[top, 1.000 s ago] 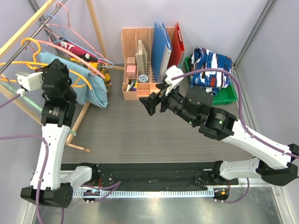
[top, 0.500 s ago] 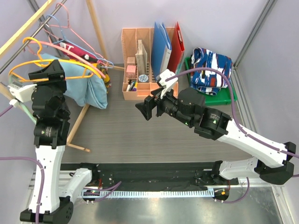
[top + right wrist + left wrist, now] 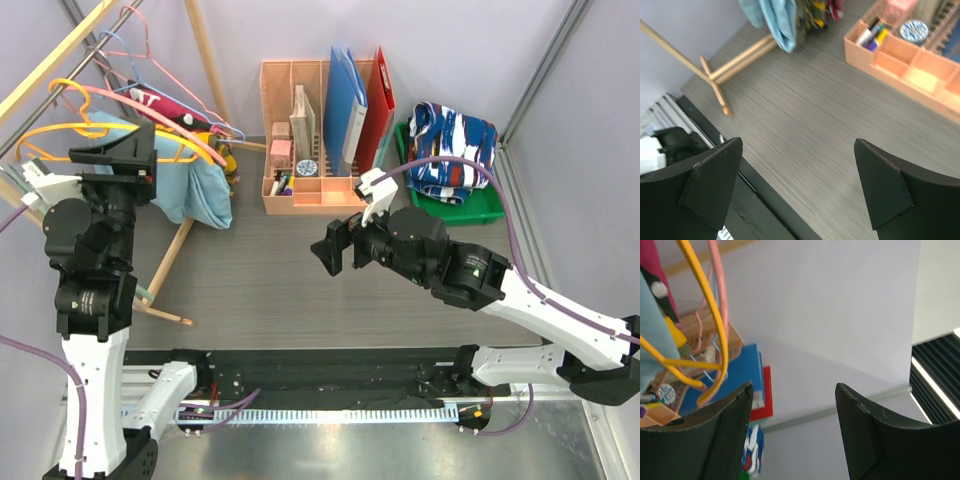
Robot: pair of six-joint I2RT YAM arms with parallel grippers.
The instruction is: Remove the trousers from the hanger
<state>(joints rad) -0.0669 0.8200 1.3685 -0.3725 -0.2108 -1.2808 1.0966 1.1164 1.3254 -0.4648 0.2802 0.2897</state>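
I have the left hand (image 3: 135, 160) raised beside the wooden rack (image 3: 172, 255) at the left of the counter (image 3: 270, 285); its fingers (image 3: 715, 440) stand apart, released, with only the far wall showing between them. In the left wrist view the wire of the yellow hanger (image 3: 715, 330) runs down just beyond the left finger, outside the gap, and a pink hanger (image 3: 720, 295) lies alongside it; whether the finger touches the yellow wire I cannot tell.

The light blue trousers (image 3: 200, 190) are draped over the pink hanger on the rack, hanging down just to the right of my left hand; a camouflage pair (image 3: 810, 11) hangs close behind them. The printed trousers (image 3: 455, 140), navy, white and red, lie bundled in the green bin (image 3: 482, 208) at the far right of the counter, well apart from the rack.

The right hand (image 3: 330, 248) hovers over the middle of the counter, pointing towards the rack; its fingers (image 3: 710, 180) are spread wide, released, and nothing but bare grey surface shows between them. Behind it sits the orange organiser (image 3: 300, 195), with a blue folder (image 3: 345, 90) and a red folder (image 3: 380, 95) upright in its back slots.
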